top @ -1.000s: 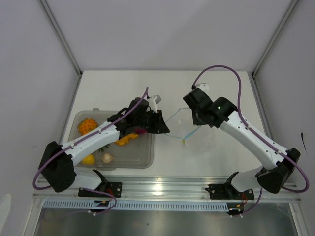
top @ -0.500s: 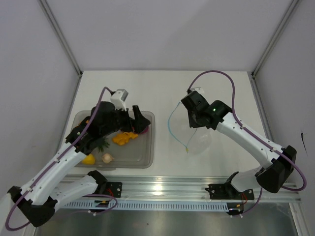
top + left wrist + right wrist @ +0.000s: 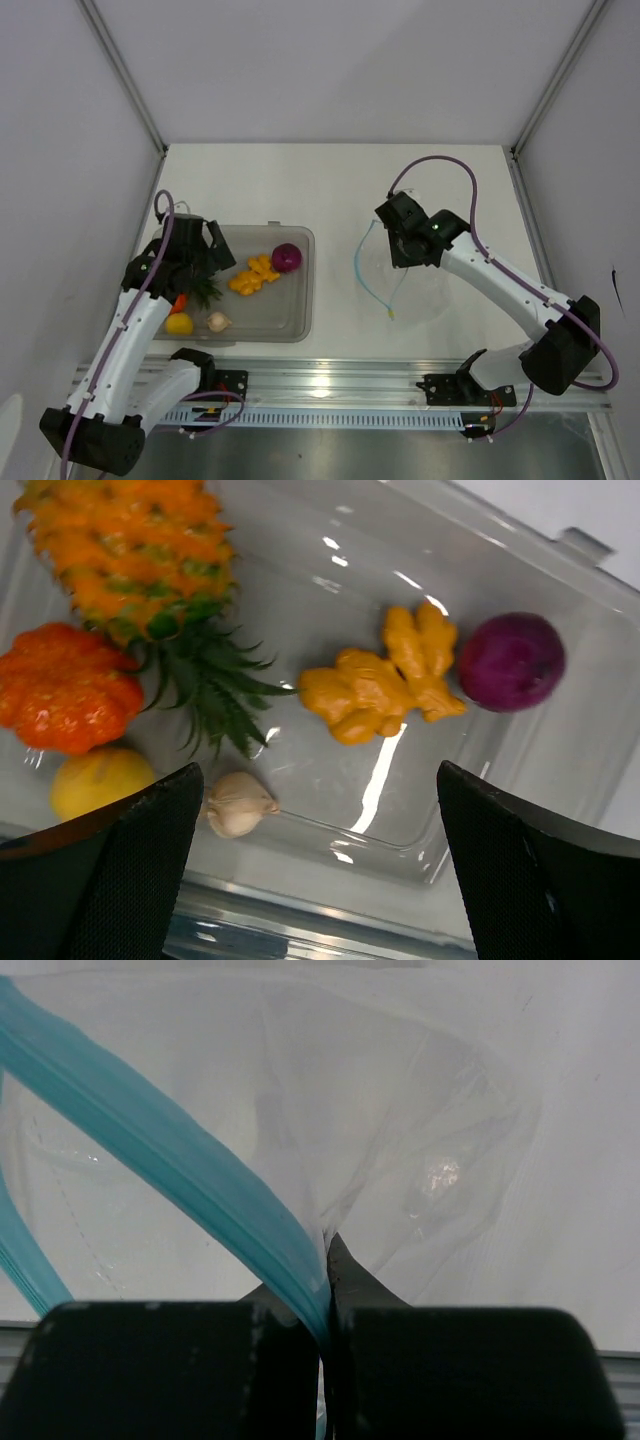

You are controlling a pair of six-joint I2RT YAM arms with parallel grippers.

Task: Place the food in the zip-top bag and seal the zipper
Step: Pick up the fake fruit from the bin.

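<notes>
The food lies in a clear tub [image 3: 300, 310]: a purple onion [image 3: 287, 257] [image 3: 511, 662], orange pieces [image 3: 254, 274] [image 3: 385, 685], a lemon [image 3: 179, 323] [image 3: 98, 782], a garlic bulb [image 3: 218, 321] [image 3: 235, 803], a spiky-leaved pineapple [image 3: 130, 550] and an orange lumpy piece [image 3: 62, 688]. My left gripper [image 3: 222, 252] [image 3: 320, 880] hovers open over the tub's left half, holding nothing. To the right, my right gripper [image 3: 398, 245] [image 3: 325, 1310] is shut on the light-blue zipper [image 3: 368, 270] [image 3: 170, 1150] of the clear zip-top bag [image 3: 415, 285] [image 3: 400, 1130]. The bag's mouth gapes toward the tub and no food shows inside.
The tub sits at the table's left, near the wall panel [image 3: 60, 150]. A metal rail [image 3: 330, 385] runs along the near edge by both arm bases. White tabletop [image 3: 330, 190] stretches behind the tub and bag.
My left gripper has opened and swung back left from the bag's mouth to the tub's left side. The purple onion now lies in the tub. The right gripper shifted the bag slightly.
</notes>
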